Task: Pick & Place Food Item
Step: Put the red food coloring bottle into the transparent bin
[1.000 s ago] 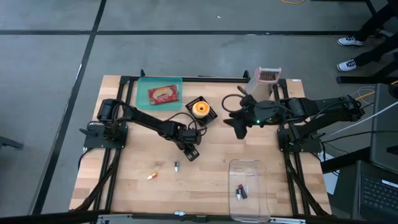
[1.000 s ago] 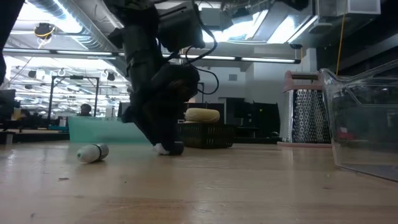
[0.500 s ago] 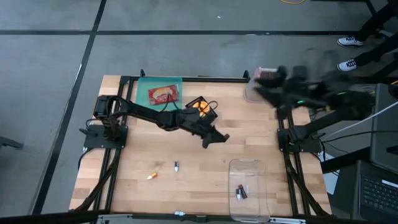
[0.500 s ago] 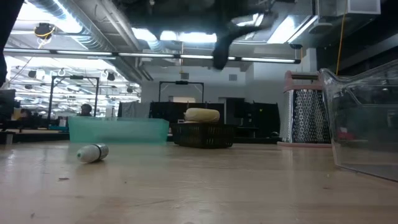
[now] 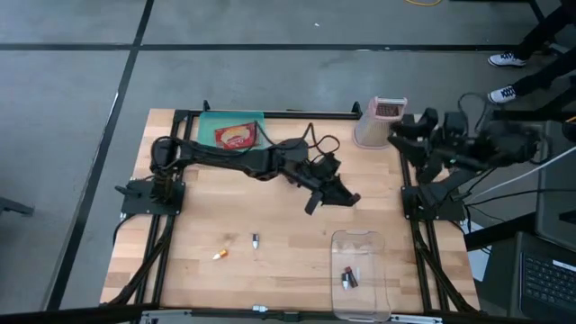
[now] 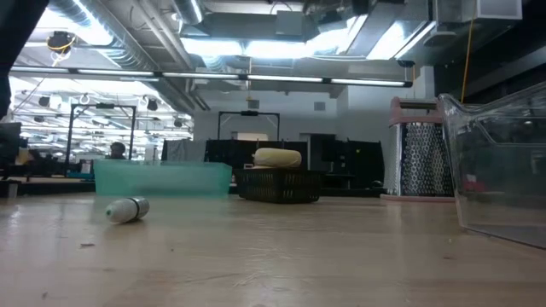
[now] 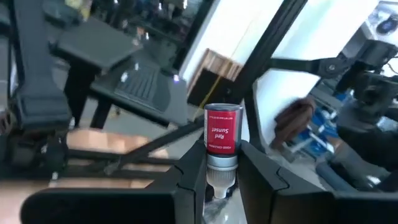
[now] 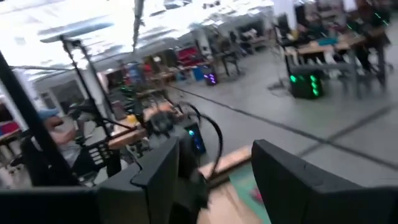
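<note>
Lifted left gripper [image 7: 214, 186] holds bottle [image 7: 222, 134] labelled "Red".

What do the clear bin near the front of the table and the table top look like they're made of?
The clear bin looks like glossy transparent plastic: the table shows through its walls and its rim catches light. The table top looks like pale wood with a smooth, low-sheen finish, judging by its plank lines.

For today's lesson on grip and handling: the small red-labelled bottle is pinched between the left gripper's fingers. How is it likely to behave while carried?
The red-labelled bottle looks small and rigid, so it is probably light and will not sag. The left gripper pinches only its narrow neck end, so it might pivot or slip if swung fast. Its round body would likely roll once laid on the wooden table.
</note>
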Available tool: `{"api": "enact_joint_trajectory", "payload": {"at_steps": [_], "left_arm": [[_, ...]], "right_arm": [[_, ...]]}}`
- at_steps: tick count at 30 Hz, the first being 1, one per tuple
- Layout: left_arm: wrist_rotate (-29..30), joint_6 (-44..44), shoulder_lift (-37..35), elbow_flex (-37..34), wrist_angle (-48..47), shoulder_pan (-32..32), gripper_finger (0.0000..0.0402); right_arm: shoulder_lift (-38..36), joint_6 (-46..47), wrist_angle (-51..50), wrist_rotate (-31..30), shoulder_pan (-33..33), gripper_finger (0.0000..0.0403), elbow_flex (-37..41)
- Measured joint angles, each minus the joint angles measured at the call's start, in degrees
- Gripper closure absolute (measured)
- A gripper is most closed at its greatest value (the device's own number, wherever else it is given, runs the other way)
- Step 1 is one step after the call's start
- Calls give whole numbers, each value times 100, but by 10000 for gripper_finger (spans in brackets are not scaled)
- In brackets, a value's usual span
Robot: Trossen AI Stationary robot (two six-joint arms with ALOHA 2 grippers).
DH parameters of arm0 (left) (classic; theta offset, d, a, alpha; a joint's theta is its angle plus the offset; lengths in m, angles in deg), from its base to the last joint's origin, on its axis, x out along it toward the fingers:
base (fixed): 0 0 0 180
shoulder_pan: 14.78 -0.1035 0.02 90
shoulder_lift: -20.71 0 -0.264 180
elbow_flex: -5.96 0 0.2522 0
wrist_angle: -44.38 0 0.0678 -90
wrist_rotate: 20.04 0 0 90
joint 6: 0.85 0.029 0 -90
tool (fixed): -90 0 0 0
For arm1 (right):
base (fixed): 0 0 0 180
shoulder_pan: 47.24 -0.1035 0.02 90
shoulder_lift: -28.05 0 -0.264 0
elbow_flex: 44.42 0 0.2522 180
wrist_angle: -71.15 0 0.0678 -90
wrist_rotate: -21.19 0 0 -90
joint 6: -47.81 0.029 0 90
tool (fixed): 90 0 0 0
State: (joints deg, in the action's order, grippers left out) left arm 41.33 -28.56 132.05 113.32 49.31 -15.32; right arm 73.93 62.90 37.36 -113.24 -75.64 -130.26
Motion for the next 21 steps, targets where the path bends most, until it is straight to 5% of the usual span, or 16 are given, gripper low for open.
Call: {"api": "enact_joint_trajectory", "payload": {"at_steps": [9, 21], "left_arm": [[-711, 62, 786, 1045, -299, 22, 337], [-1159, 74, 1906, 1627, -1001, 457, 338]], "right_arm": [[-1033, 718, 543, -721, -118, 204, 1722], [-1932, 669, 542, -869, -118, 204, 2171]]}}
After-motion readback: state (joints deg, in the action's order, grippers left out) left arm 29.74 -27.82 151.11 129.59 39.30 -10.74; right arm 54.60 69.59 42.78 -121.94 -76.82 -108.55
